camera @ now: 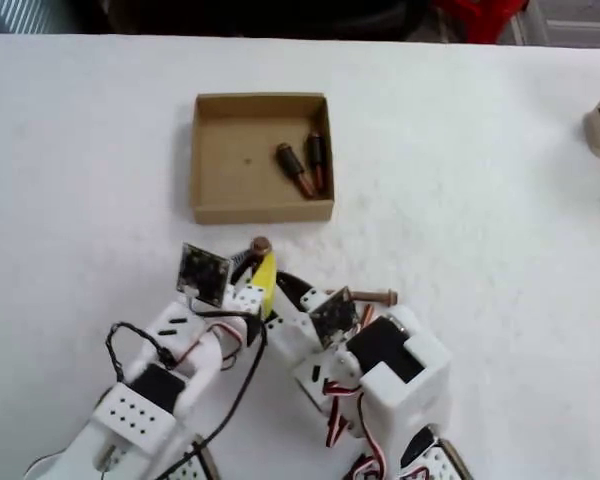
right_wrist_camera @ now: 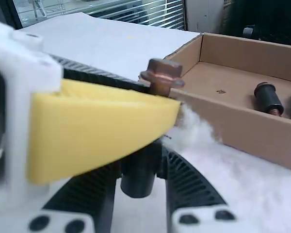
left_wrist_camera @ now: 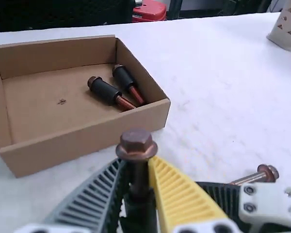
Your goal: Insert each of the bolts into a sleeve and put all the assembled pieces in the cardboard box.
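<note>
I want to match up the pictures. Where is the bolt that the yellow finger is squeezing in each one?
High view: the bolt sits just in front of the cardboard box, in the left gripper.
Left wrist view: its head sticks up between grey and yellow fingers, box behind.
Right wrist view: beside the yellow finger, above the sleeve in the right gripper.
Shared landmark: the cardboard box.

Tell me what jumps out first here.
Just in front of the cardboard box, the left gripper pinches a copper bolt upright while the right gripper holds a black sleeve beneath it. Two assembled pieces lie inside the box, and a spare bolt lies on the table by the right arm.
</note>
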You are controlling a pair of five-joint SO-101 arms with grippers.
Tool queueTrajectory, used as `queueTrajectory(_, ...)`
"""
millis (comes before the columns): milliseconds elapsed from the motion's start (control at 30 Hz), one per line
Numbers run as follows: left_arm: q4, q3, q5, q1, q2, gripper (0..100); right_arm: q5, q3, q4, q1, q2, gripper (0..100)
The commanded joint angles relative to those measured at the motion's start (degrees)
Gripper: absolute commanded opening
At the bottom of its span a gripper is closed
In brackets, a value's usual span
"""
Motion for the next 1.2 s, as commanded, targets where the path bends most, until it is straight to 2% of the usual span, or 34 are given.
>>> queueTrajectory(0, 0.6, -0.2, -4.4, 0.9, 0.0, 14, 0.4, -0.3, -0.2, 0.6, -0.9, 1.6)
queueTrajectory(167, 3.2, -0.2, -2.5, 0.7, 0.1, 36, 0.4, -0.3, -0.2, 0.6, -0.9, 1.6)
queueTrajectory(300, 3.5, -0.2, -2.5, 0.7, 0.1, 42, 0.4, -0.3, -0.2, 0.6, -0.9, 1.6)
queueTrajectory(533, 3.5, -1.6, -2.3, -0.9, 0.1, 42, 0.4, -0.3, -0.2, 0.6, -0.9, 1.6)
queueTrajectory(867, 4.0, -11.2, 14.7, -10.6, 0.1, 41, 0.4, -0.3, -0.2, 0.5, -0.9, 1.6)
queueTrajectory(1000, 4.0, -13.6, 19.1, -13.0, 0.1, 41, 0.4, -0.3, -0.2, 0.5, -0.9, 1.6)
queueTrajectory(1067, 3.9, -13.8, 19.9, -14.5, 0.1, 37, 0.4, -0.3, -0.2, 0.5, -0.9, 1.6)
queueTrajectory(1167, 3.8, -13.8, 19.8, -16.1, 0.1, 20, 0.4, -0.3, -0.2, 0.5, -0.9, 1.6)
